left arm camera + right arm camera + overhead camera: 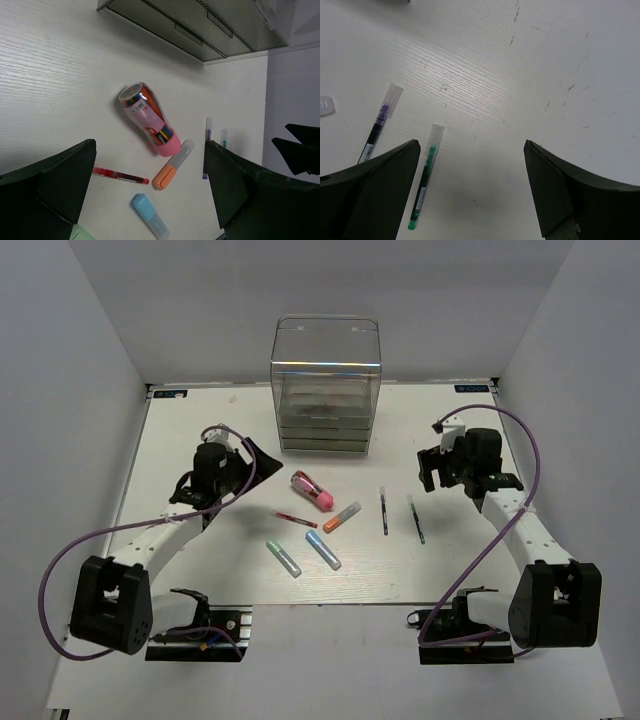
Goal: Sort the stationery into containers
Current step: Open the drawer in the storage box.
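Observation:
The stationery lies loose on the white table (200, 420) in front of the clear drawer cabinet (325, 385). From left to right I see a green marker (283, 558), a thin red pen (295, 520), a fat pink pencil tube, a light-blue marker (322, 550), an orange marker (341, 517) and two thin dark pens (384, 510) (416, 519). My left gripper (248, 455) hovers open to the left of them; its wrist view shows the pink pencil tube, orange marker (172, 171) and red pen (120, 175) below the open left gripper (150, 147). My right gripper (471, 144) is open above bare table, with the green-ink pen (424, 185) beside its left finger.
The cabinet's stacked drawers (200, 25) are all shut. White walls enclose the table on three sides. In the left wrist view my right gripper (297, 150) shows at the far right. A purple-ink pen (379, 125) lies left of the green-ink one.

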Robot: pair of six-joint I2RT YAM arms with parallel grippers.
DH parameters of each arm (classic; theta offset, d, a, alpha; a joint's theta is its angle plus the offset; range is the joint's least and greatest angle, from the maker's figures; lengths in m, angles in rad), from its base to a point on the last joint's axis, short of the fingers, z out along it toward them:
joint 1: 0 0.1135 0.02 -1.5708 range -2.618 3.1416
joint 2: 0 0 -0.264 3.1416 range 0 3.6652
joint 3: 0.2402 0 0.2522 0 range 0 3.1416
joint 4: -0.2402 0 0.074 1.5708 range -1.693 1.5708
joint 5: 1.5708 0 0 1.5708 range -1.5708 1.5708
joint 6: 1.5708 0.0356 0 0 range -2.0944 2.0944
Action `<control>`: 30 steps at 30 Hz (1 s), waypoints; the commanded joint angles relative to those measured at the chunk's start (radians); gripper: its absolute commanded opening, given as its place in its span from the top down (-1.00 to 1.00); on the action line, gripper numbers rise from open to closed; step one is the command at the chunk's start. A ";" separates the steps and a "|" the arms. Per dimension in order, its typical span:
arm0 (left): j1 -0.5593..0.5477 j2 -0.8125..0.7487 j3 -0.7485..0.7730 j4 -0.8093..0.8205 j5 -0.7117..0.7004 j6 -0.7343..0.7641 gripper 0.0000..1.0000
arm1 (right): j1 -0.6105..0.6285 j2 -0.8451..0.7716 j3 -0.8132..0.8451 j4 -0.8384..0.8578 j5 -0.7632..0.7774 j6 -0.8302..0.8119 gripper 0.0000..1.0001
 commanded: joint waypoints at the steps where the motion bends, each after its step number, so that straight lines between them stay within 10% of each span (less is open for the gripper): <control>1: -0.034 0.040 0.062 0.079 0.019 -0.045 -0.99 | 0.003 0.000 0.045 -0.007 -0.044 -0.053 -0.81; 6: -0.072 0.107 0.098 0.137 -0.014 -0.113 -0.90 | 0.000 0.006 0.057 -0.080 -0.114 -0.177 -0.81; 11: -0.102 0.162 0.098 0.226 -0.049 -0.173 -0.34 | -0.005 0.005 0.057 -0.134 -0.252 -0.233 -0.81; 16: -0.123 0.201 0.098 0.362 -0.116 -0.254 0.21 | -0.008 0.005 0.050 -0.093 -0.292 -0.181 0.67; 21: -0.157 0.255 0.076 0.580 -0.201 -0.308 0.13 | -0.005 0.006 0.036 -0.048 -0.301 -0.144 0.13; 30: -0.189 0.483 0.160 0.867 -0.201 -0.308 -0.01 | -0.008 0.020 0.013 0.016 -0.327 -0.091 0.04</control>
